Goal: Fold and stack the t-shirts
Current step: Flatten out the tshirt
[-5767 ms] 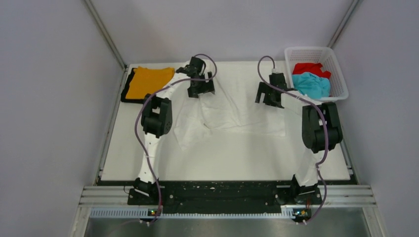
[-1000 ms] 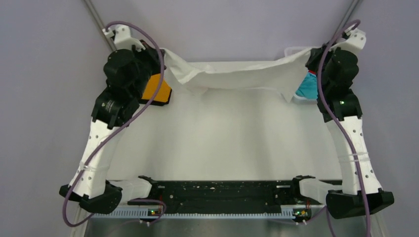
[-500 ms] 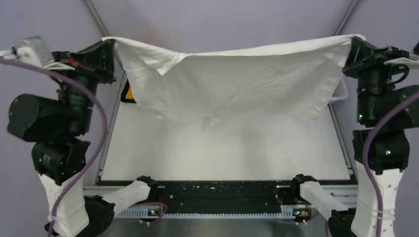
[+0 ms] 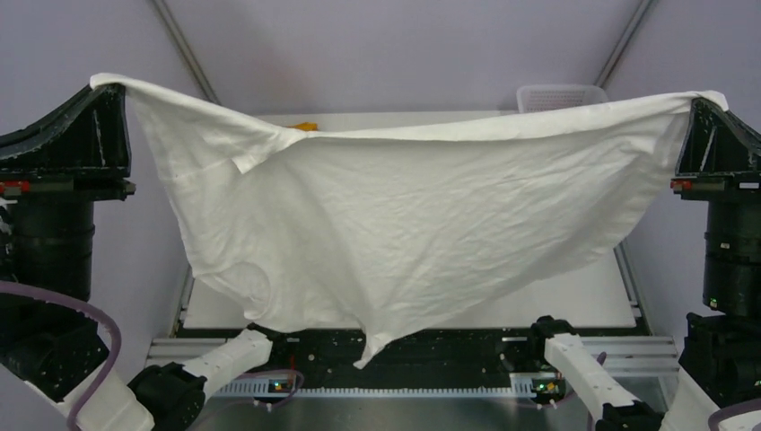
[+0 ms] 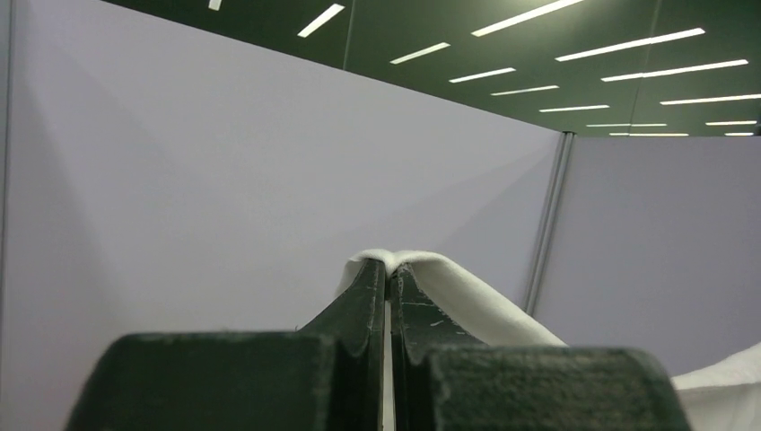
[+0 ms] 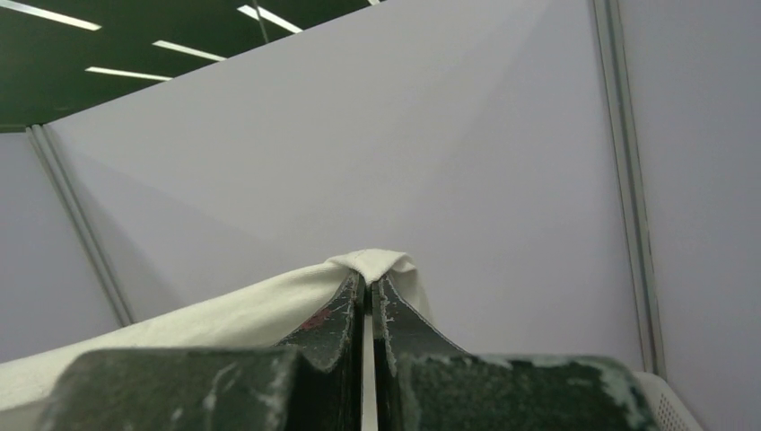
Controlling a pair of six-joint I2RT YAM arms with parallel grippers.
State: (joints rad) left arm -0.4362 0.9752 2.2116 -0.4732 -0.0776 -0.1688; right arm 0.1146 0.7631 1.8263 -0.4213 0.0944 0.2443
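Observation:
A large white t-shirt (image 4: 404,224) hangs spread in the air between both arms, high above the table, its lower edge sagging toward the near edge. My left gripper (image 4: 106,85) is shut on its upper left corner; in the left wrist view the cloth (image 5: 449,287) drapes over the closed fingertips of the gripper (image 5: 389,266). My right gripper (image 4: 704,99) is shut on the upper right corner, with the shirt's edge (image 6: 224,319) folded over that gripper's tips (image 6: 365,280). A sliver of the orange t-shirt (image 4: 307,127) peeks above the cloth at the back.
The white lattice basket (image 4: 561,92) shows its rim at the back right, behind the cloth. The table (image 4: 592,292) is visible at the near right. Purple enclosure walls stand on all sides.
Both arms have lifted the white t-shirt higher and closer to the camera, stretching it wider. It now hides most of the table, the orange shirt and the basket.

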